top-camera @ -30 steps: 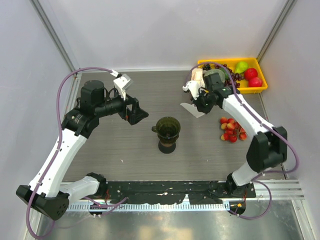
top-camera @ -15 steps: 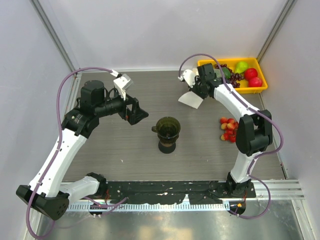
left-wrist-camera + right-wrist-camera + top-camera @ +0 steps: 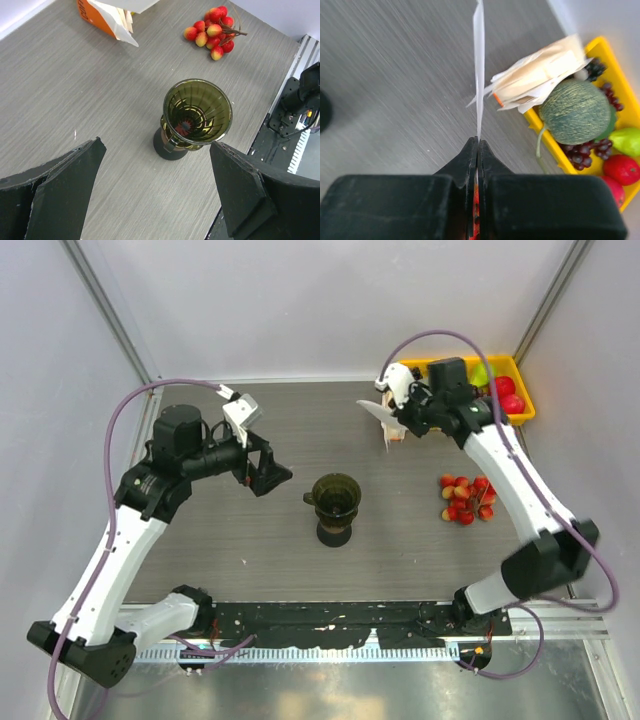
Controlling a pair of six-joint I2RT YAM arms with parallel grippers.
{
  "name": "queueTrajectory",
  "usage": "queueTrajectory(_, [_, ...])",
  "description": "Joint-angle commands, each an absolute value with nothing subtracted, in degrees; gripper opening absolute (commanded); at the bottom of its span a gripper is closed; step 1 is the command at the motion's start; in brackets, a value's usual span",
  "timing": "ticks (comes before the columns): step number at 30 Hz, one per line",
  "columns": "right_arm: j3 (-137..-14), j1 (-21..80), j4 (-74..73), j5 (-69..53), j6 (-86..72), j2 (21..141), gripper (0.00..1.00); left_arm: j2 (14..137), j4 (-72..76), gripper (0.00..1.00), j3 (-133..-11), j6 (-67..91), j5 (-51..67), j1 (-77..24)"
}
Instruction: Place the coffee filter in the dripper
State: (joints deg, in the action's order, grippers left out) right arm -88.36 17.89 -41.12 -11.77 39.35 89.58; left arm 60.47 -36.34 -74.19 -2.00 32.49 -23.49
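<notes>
The dripper (image 3: 336, 494), a dark olive translucent funnel, stands on a small black cup (image 3: 334, 533) at the table's middle. It also shows in the left wrist view (image 3: 197, 112), with nothing in it. My right gripper (image 3: 397, 420) is shut on the coffee filter (image 3: 380, 420), a thin white sheet held edge-on above the table, back and right of the dripper. The right wrist view shows the filter (image 3: 479, 75) rising straight from the closed gripper (image 3: 477, 142). My left gripper (image 3: 268, 468) is open and empty, left of the dripper, with its fingers spread wide (image 3: 157, 146).
The pack of white papers with an orange edge (image 3: 540, 75) stands beside a yellow tray (image 3: 515, 420) of fruit at the back right; the pack also shows in the left wrist view (image 3: 107, 17). A cluster of small red fruit (image 3: 465, 498) lies right of the dripper.
My right gripper has swung and turned with the filter, which went from lying flat to edge-on and sits a little farther back. My left gripper has barely moved.
</notes>
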Motion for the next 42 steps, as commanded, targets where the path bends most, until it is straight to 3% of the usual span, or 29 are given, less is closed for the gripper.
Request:
queueTrajectory(1, [-89.0,17.5,-46.4,-21.1,34.7,77.5,0.05,56.4,-37.9,0.99,-77.2,-5.8,34.7,-23.2])
queueTrajectory(10, [-93.9,18.0,-60.5,-37.1,34.5,74.6,0.05,56.7,-49.7,0.99,-85.2,-23.1,44.9,-23.4])
queueTrajectory(16, [-92.5,22.3,-63.8,-42.5,34.3,73.4,0.05,59.5,-58.7,0.99,-90.6,-37.6,42.0,-30.0])
queueTrajectory(22, [-91.8,29.3,-64.1,-42.5,33.6,72.2,0.05,60.5,-54.2,0.99,-87.3,-36.6,37.3,-39.2])
queueTrajectory(31, [-94.0,35.8,-63.5,-40.1,31.4,71.2,0.05,64.8,-49.8,0.98,-88.7,-32.9,35.2,-45.4])
queueTrajectory(37, [-97.2,38.9,-63.7,-40.5,30.2,70.8,0.05,66.7,-47.6,0.91,-89.5,-30.0,31.0,-48.5])
queueTrajectory(42, [-99.4,40.8,-64.2,-40.4,29.0,70.4,0.05,67.3,-47.1,0.69,-88.8,-27.6,30.1,-49.6])
